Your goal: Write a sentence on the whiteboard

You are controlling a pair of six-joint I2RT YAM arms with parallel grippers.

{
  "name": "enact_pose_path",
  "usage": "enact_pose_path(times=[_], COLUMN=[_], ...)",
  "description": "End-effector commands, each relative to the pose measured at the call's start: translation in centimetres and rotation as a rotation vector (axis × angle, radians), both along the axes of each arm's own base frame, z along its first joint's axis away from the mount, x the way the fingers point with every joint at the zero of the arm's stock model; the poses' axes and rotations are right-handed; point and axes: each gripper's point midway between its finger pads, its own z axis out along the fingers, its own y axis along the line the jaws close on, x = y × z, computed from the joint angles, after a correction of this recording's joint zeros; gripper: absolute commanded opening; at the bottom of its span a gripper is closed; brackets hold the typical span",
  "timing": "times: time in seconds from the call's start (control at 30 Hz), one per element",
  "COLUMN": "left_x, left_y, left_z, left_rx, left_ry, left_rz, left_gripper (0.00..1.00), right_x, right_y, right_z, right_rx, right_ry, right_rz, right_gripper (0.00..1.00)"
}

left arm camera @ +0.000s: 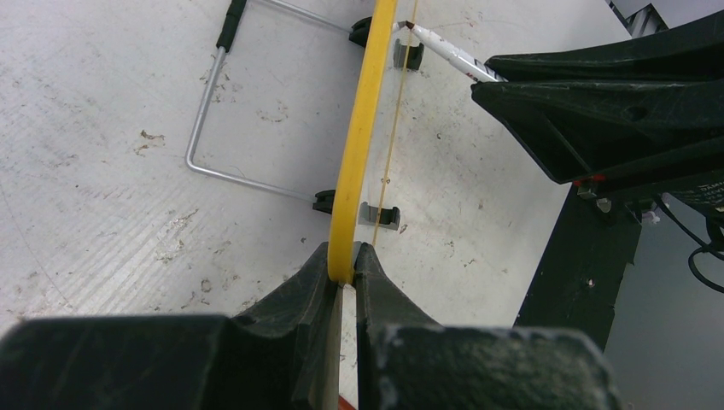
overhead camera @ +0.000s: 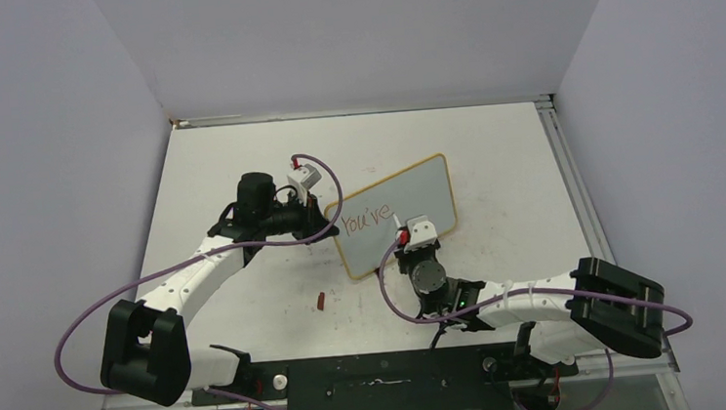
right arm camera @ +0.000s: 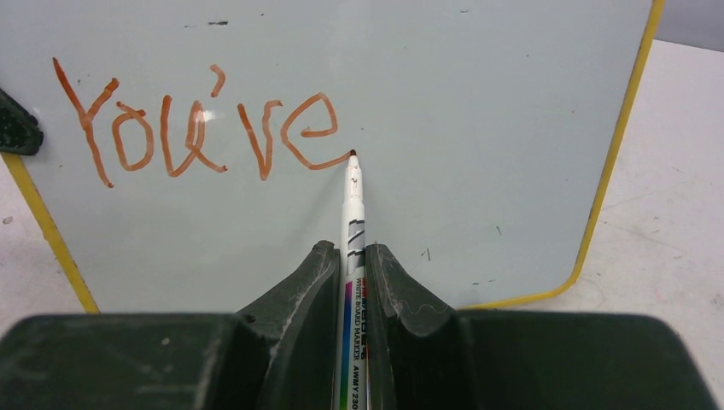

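The whiteboard (overhead camera: pixel 415 193) stands tilted at mid-table. My left gripper (overhead camera: pixel 332 229) is shut on its yellow rim (left arm camera: pixel 363 128) at the left edge; in the left wrist view the jaws (left arm camera: pixel 343 259) pinch the rim edge-on. The sentence (overhead camera: pixel 368 217) reads "You've" in red on one line (right arm camera: pixel 196 128). My right gripper (overhead camera: pixel 403 233) is shut on a white marker pen (right arm camera: pixel 353 218), held between the jaws (right arm camera: pixel 353 256). The pen's tip touches the board at the end of the last "e". The pen also shows in the left wrist view (left arm camera: pixel 448 53).
A small red marker cap (overhead camera: pixel 320 301) lies on the tabletop in front of the board, between the arms. A wire stand (left arm camera: pixel 248 94) props the board from behind. A metal rail (overhead camera: pixel 560 150) runs along the table's right edge. Walls close in on three sides.
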Motion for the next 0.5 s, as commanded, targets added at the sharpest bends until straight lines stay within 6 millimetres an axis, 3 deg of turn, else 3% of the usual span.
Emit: enact_pose_path(times=[0.0, 0.17, 0.47], left_x=[-1.0, -0.9, -0.6], left_y=[1.8, 1.8, 2.1], left_z=[-3.5, -3.5, -3.6], left_rx=[0.124, 0.126, 0.142], left_ry=[0.102, 0.100, 0.103], left_rz=[0.048, 0.052, 0.077], left_gripper=[0.00, 0.00, 0.00], right_x=[0.5, 0.4, -0.4], right_y=[-0.6, -0.6, -2.6], right_z=[0.6, 1.0, 3.3], right_rx=[0.018, 0.032, 0.084], right_ry=[-0.005, -0.011, -0.046], right_rz=[-0.013, -0.002, -0.004], right_gripper=[0.05, 0.05, 0.05])
